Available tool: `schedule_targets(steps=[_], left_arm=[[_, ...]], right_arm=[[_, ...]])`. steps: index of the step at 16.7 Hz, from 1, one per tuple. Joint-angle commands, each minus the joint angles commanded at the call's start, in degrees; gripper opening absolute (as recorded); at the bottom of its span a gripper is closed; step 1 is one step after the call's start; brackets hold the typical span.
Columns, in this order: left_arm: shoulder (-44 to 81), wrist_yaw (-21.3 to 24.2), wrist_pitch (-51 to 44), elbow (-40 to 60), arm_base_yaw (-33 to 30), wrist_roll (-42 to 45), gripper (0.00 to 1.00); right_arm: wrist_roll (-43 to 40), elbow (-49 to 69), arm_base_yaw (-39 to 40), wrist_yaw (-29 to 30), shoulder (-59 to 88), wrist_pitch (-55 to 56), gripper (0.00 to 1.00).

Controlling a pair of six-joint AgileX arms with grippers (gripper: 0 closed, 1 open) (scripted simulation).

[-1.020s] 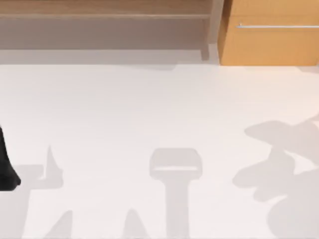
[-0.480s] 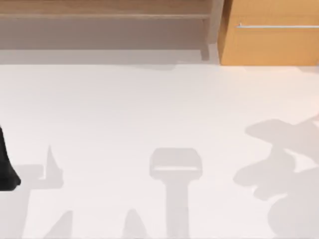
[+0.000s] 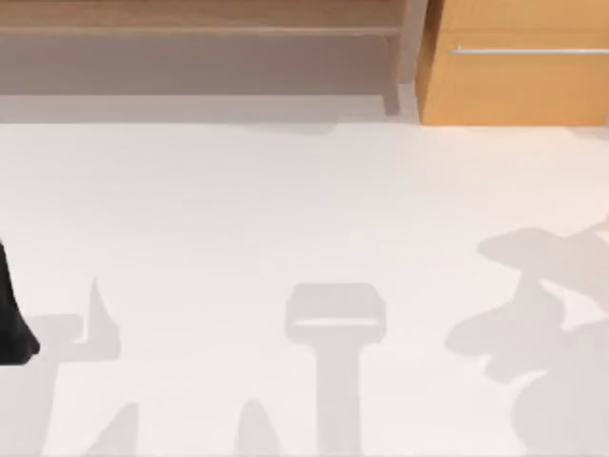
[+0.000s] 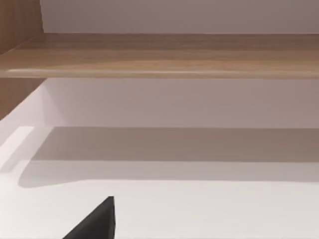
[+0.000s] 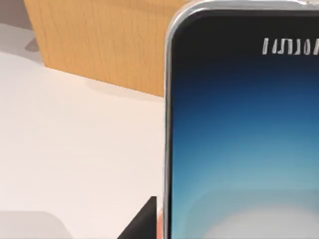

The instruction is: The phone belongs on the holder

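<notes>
The phone (image 5: 244, 134) looms close in the right wrist view, upright, with a silver-white rim, a blue screen and a pale round patch low down. My right gripper (image 5: 149, 221) is shut on the phone, and one black finger (image 5: 143, 224) lies against its rim. The phone hangs above the white table (image 5: 75, 164). The holder is out of view. My left arm (image 3: 11, 324) is parked at the table's left edge, and a black part of my left gripper (image 4: 97, 224) points over the bare tabletop.
A wooden cabinet (image 3: 519, 67) with a metal handle stands behind the table at the back right, and a low wooden shelf (image 3: 200, 19) runs along the back. Grey shadows (image 3: 335, 324) of the arms and of other shapes lie on the white tabletop.
The large shadow at the right of the table has slid slightly to the right. The left arm has not moved.
</notes>
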Motion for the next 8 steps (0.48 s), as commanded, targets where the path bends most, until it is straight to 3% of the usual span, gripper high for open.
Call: schedule_targets(steps=[2, 8], left_arm=[[0.0, 0.0, 0.0, 0.0, 0.0, 0.0, 1.0], [0.0, 0.0, 0.0, 0.0, 0.0, 0.0, 1.0]], right_arm=[[0.0, 0.0, 0.0, 0.0, 0.0, 0.0, 0.98], [0.0, 0.0, 0.0, 0.0, 0.0, 0.0, 1.0]])
